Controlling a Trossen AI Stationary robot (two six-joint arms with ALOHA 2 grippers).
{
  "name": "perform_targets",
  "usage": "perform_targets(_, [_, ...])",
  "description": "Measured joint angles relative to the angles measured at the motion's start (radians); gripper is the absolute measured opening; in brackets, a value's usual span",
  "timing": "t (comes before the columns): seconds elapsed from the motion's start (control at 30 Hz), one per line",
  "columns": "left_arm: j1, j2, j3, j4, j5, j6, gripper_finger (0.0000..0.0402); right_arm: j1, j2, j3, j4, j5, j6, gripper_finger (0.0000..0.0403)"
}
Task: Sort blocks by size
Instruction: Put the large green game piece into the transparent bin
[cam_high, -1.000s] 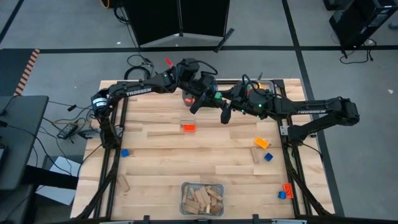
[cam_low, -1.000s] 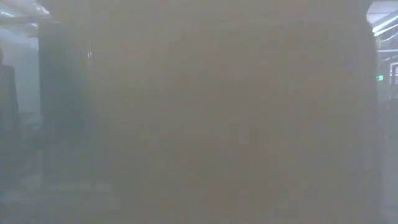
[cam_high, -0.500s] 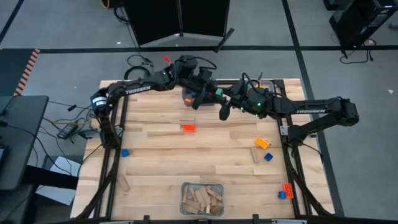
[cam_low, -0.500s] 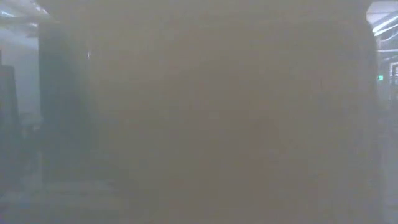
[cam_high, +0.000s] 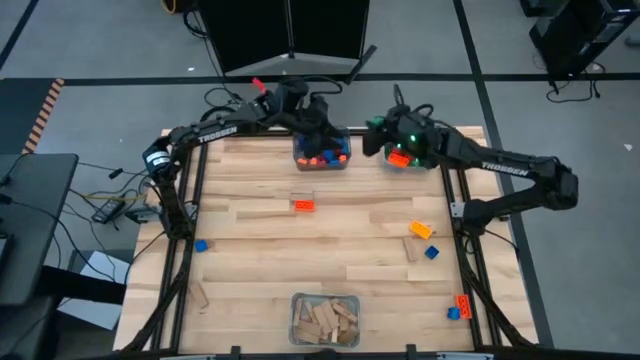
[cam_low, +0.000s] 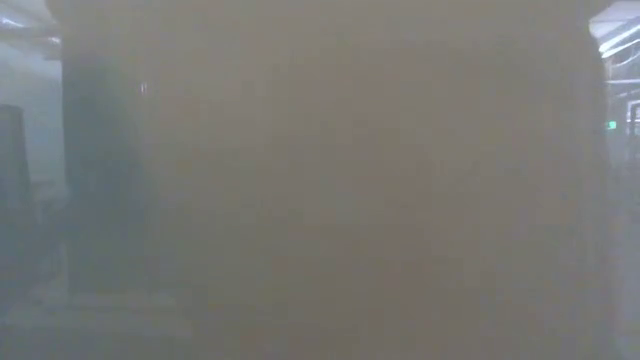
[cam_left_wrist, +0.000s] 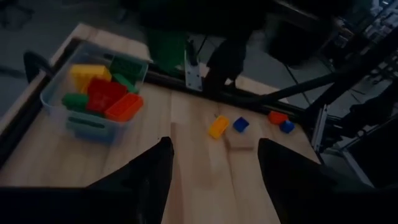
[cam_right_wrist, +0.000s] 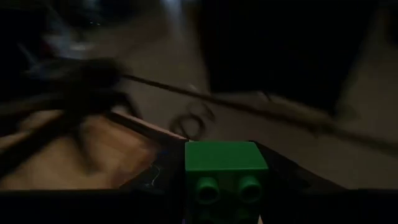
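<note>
Right wrist view: right gripper (cam_right_wrist: 225, 186) clamps a green studded brick (cam_right_wrist: 226, 171); left gripper (cam_left_wrist: 211, 168), fingers apart, hovers near the brick bin (cam_left_wrist: 59, 109).

Wood-plank table (cam_high: 260, 240) w/ black frame rails. Three clear plastic bins on it: one at near edge centre (cam_high: 325, 320), two at far edge, centre (cam_high: 321, 155) & far-right (cam_high: 405, 160). Grey floor (cam_high: 100, 60) around, loose cables (cam_high: 110, 205) left of table, black cabinet (cam_high: 290, 30) behind.

Pale wooden bench (cam_high: 260, 250) carries three clear bins; the wood-block bin (cam_high: 325, 320) sits at the near edge. Far opposite it, two bins of coloured bricks (cam_high: 321, 152). A red brick (cam_high: 304, 205) lies between; blue brick (cam_high: 201, 245) to its left.
</note>
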Motion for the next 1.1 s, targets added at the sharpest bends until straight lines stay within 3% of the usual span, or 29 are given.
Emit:
perform_targets(0.17, [0.003, 0.000, 0.000, -0.027, 0.000, 0.004, 0.0241, -0.149, 0.005, 0.005, -0.150, -0.058, 0.161, 0.0155])
perform_targets(0.4, [0.002, 0.000, 0.000, -0.034, -0.001, 0.005, 0.0241, -0.312, 0.085, 0.005, -0.253, -0.237, 0.265, 0.0155])
perform_targets(0.83, [0.002, 0.001, 0.000, -0.093, -0.001, 0.007, 0.0241, -0.423, 0.300, 0.005, -0.381, -0.331, 0.253, 0.0162])
perform_targets(1.1, [0.002, 0.001, 0.000, -0.093, -0.001, 0.004, 0.0241, -0.446, 0.323, 0.005, -0.373, -0.327, 0.229, 0.0211])
